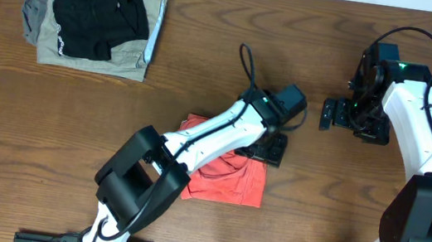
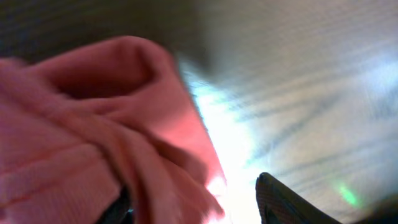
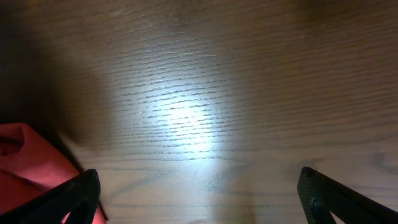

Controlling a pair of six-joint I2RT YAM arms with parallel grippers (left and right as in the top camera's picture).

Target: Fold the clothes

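**Soft shirt bunched mid-table, both grippers open**

The red-orange T-shirt lies in a rumpled, roughly square heap just below the middle of the overhead frame, on the wooden table. The left arm crosses over it diagonally and hides much of its upper edge. The left gripper sits at the heap's upper right corner. In the blurred left wrist view its fingers stand apart: thick rolled folds of cloth fill the left of the frame, and a strip of bare table shows between the cloth and the finger at lower right, so nothing looks pinched.

The right gripper hangs over bare wood in the upper right of the overhead frame, well apart from the shirt. Its fingers are spread wide and empty, and only a red corner shows at the lower left of its own view.

The shirt is light, limp cotton. It will probably sag, drag and crease rather than hold any shape, and a single layer can slip from a shallow pinch. The best holds seem to be hem corners or shoulder seams, where the cloth is doubled, with one gripper at each end of an edge.

A black garment on a khaki and grey pile sits untouched at upper left
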